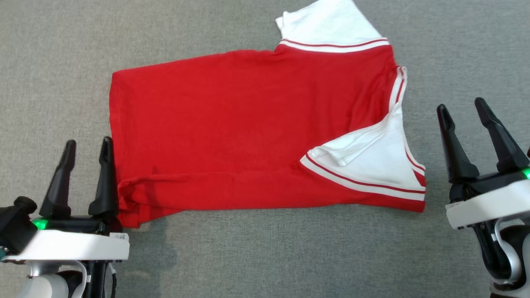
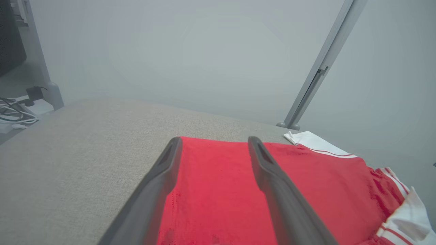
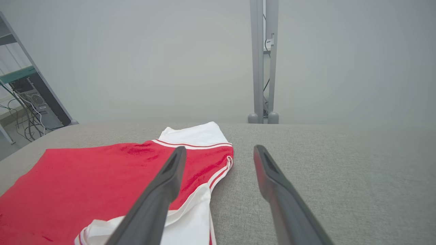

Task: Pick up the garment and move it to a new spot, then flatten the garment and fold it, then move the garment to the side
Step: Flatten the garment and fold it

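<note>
Shirt (image 1: 248, 132) lies folded on grey table (image 1: 62, 49); left gripper (image 1: 89, 141) and right gripper (image 1: 461, 103) flank it, spread wide, empty.

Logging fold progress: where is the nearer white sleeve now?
Head view: the white sleeve lies folded over the red garment's right end, close to the open right gripper.

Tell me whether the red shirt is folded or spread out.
Partly folded: the shirt has its near side doubled over, one white sleeve lying on the red body; the other sleeve sticks out.
</note>
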{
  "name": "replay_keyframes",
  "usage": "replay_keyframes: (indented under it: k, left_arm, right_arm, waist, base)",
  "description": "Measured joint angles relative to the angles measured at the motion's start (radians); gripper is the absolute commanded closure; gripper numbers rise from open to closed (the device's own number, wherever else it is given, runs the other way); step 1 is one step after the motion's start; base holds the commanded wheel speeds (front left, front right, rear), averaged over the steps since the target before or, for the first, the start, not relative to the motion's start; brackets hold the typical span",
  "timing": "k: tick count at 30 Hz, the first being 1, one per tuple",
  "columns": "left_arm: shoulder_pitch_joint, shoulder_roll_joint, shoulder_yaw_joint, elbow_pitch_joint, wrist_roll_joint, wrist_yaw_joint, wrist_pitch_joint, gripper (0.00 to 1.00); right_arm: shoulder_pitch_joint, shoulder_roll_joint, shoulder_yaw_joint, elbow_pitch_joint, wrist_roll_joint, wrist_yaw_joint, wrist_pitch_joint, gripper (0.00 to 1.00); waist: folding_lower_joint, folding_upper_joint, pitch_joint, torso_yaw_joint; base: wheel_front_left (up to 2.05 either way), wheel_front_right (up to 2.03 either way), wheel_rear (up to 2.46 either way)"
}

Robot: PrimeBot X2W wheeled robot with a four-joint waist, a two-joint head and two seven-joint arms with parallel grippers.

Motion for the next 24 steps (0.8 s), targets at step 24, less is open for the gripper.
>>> replay_keyframes:
  k: [24]
  left_arm:
    - [0.011,0.021,0.001,0.101,0.174,0.027,-0.170,0.00]
  right_arm:
    - [0.186,0.102,-0.077,0.024,-0.152,0.000,-0.266,0.00]
  waist:
    - [0.0000,0.0000,-0.149,-0.056]
  base:
    - [0.00,0.00,0.00]
